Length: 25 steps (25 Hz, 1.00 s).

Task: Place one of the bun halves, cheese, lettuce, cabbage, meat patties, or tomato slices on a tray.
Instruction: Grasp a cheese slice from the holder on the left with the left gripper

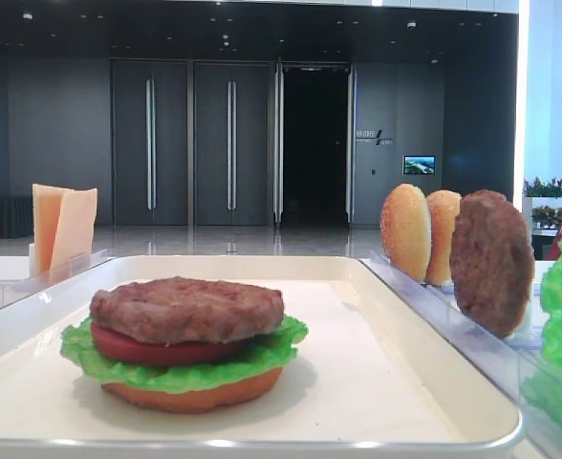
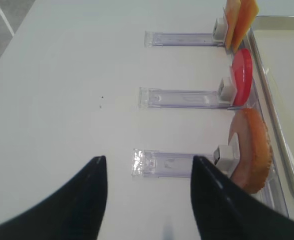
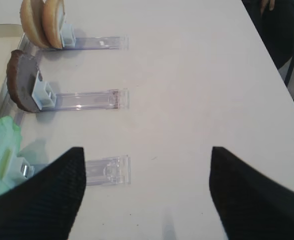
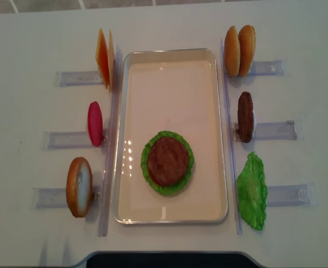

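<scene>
Tray (image 4: 208,72): cream-white, in the middle of the table (image 4: 298,33); all places below are relative to it.
Stack on the tray: bottom bun (image 1: 193,394), lettuce leaf (image 1: 181,368), tomato slice (image 1: 157,349), meat patty (image 1: 187,309) on top, in the near half.
Cheese (image 4: 103,58): upright in a clear holder (image 4: 77,77), just left of the far corner.
Spare tomato slice (image 4: 95,123): upright, left of the middle.
Single bun half (image 4: 79,186): upright, left of the near end.
Two bun halves (image 4: 239,50): right of the far corner.
Spare patty (image 4: 245,116): right of the middle.
Loose lettuce (image 4: 252,191): right of the near end.
Left gripper (image 2: 149,192): fingers spread, nothing between them, over the table left of the tray.
Right gripper (image 3: 147,190): fingers spread, holding nothing, over the table right of the tray.
</scene>
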Available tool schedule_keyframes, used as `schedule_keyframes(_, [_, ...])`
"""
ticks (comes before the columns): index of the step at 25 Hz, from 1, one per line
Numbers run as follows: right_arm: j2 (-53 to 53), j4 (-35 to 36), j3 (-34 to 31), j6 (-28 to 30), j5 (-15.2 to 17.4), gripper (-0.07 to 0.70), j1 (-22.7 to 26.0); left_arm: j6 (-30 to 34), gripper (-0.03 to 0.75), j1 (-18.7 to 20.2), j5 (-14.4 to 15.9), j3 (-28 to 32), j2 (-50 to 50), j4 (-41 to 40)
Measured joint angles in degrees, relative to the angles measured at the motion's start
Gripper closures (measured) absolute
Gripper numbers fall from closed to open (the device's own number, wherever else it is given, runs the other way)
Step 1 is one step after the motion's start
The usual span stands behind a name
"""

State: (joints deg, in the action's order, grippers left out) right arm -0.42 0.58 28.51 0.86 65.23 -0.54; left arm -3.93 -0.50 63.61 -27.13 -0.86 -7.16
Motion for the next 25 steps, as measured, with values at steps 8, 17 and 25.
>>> schedule_keyframes(8, [0.0, 0.0, 0.0, 0.0, 0.0, 0.11, 0.0, 0.0, 0.307, 0.0, 0.0, 0.0, 0.0, 0.0])
schedule_keyframes(17, [0.0, 0.0, 0.0, 0.0, 0.0, 0.111, 0.0, 0.0, 0.307, 0.0, 0.0, 0.0, 0.0, -0.56])
schedule_keyframes(25, [0.0, 0.0, 0.0, 0.0, 0.0, 0.111, 0.0, 0.0, 0.307, 0.0, 6.69, -7.22, 10.15, -0.56])
